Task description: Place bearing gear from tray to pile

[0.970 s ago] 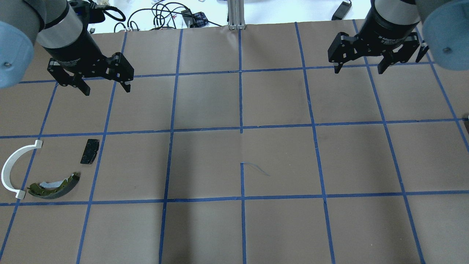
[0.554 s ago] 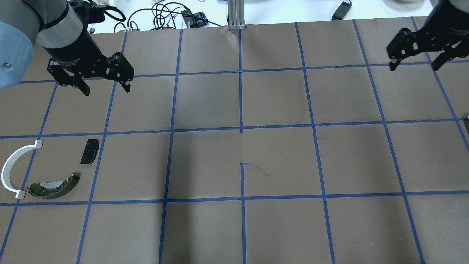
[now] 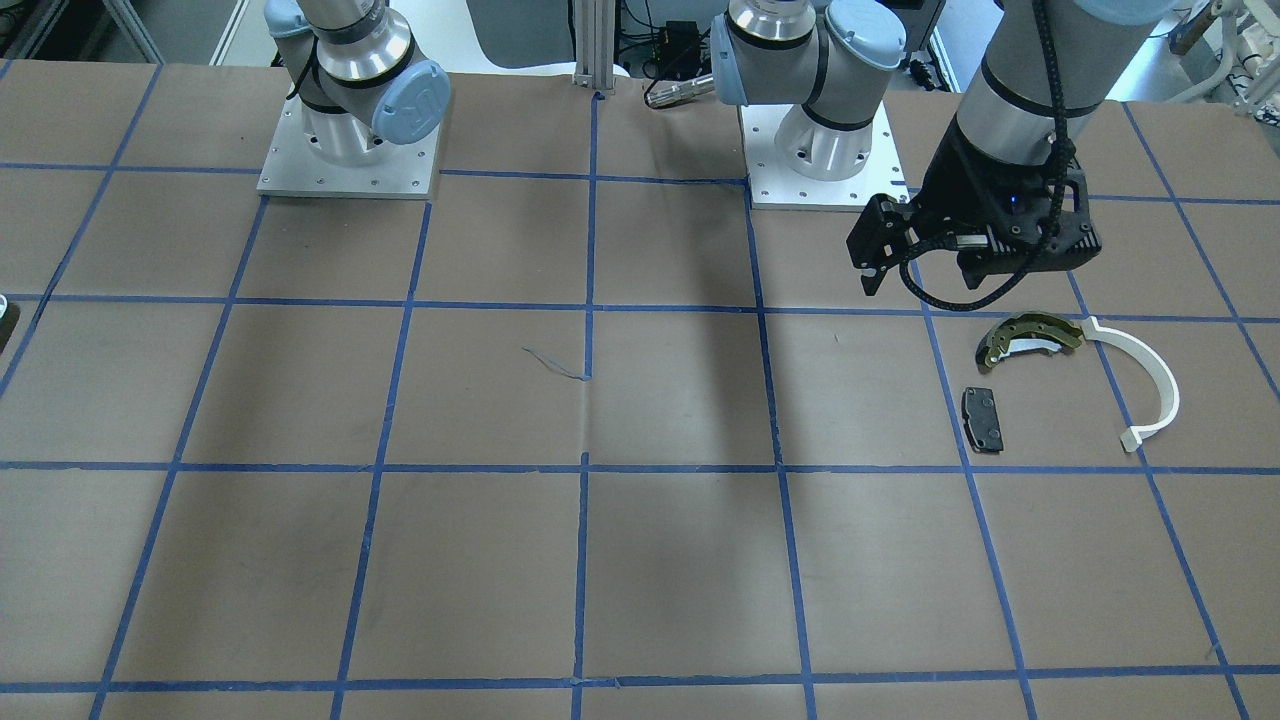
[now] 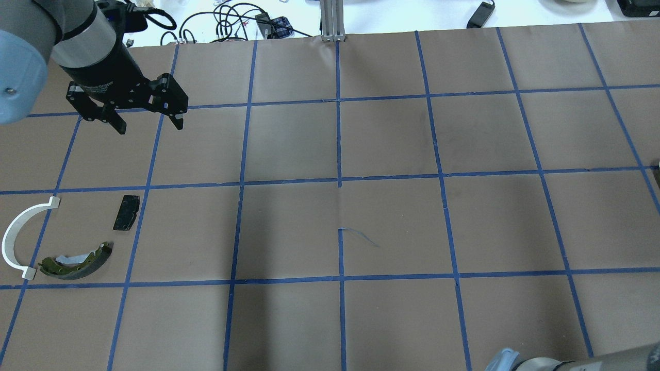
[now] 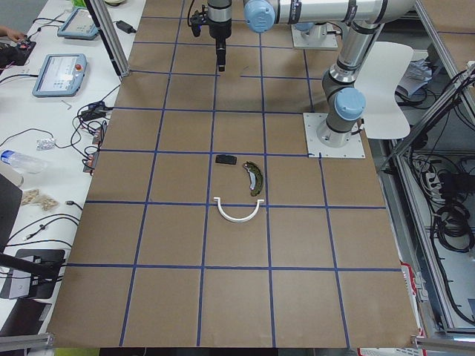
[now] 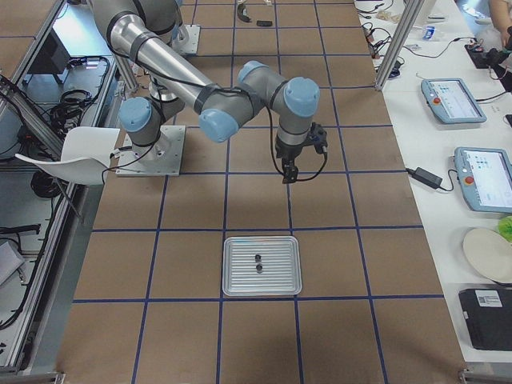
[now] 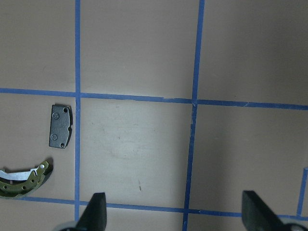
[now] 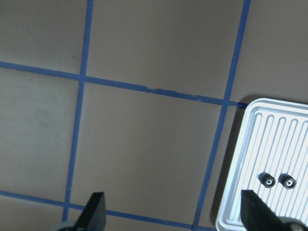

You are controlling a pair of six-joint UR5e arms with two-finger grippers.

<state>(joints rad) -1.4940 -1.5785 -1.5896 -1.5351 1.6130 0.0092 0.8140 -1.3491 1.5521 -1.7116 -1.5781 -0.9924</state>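
Two small dark bearing gears (image 8: 265,180) (image 8: 288,181) lie side by side in a ribbed silver tray (image 8: 250,144), also seen in the exterior right view (image 6: 240,272). My right gripper (image 8: 173,216) is open and empty, above the bare table beside the tray (image 6: 288,178). The pile lies at the table's left: an olive brake shoe (image 4: 77,257), a black pad (image 4: 127,212) and a white arc strip (image 4: 9,229). My left gripper (image 4: 149,126) is open and empty, hovering beyond the pile; its wrist view shows the pad (image 7: 61,126) and the shoe (image 7: 24,178).
Brown paper with a blue tape grid covers the table (image 4: 340,154). Cables and a metal post (image 4: 332,20) stand along the far edge. The arm bases (image 3: 350,150) (image 3: 820,150) are bolted at the robot side. Tablets and cables lie on a side bench (image 6: 456,100).
My right gripper has swung to the right and left the overhead view; part of its arm now shows at that view's bottom right. My left gripper and the pile have not moved.
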